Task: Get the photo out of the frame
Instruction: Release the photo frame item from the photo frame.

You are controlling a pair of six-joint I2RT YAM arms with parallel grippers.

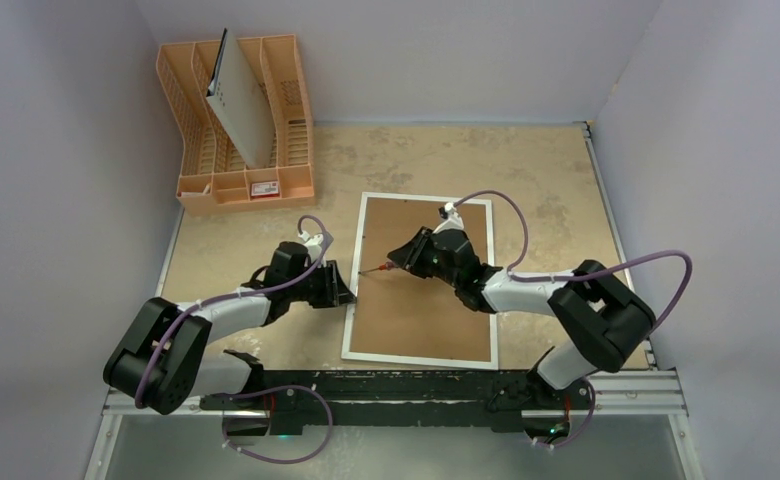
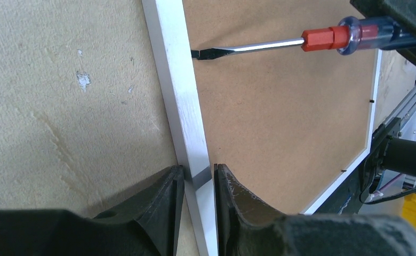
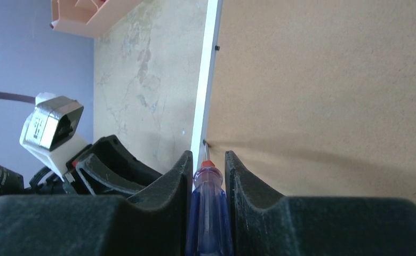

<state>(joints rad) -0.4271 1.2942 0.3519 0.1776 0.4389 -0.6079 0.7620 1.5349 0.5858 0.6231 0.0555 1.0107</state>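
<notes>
The frame (image 1: 421,315) lies face down on the table, brown fibreboard back up, with a narrow white border (image 2: 179,90). The photo is hidden under the backing. My left gripper (image 1: 349,297) is shut on the frame's left white border (image 2: 199,178), one finger on each side of it. My right gripper (image 1: 398,262) is shut on a screwdriver (image 2: 280,45) with a clear blue handle (image 3: 208,213) and a red collar. Its flat tip (image 2: 197,54) touches the backing right at the inner edge of the left border.
An orange plastic rack (image 1: 234,180) stands at the back left with a grey-white board with small holes (image 1: 238,105) leaning in it. The table's metal rail (image 1: 396,395) runs along the near edge. Small black clips (image 2: 372,100) sit along the frame's borders.
</notes>
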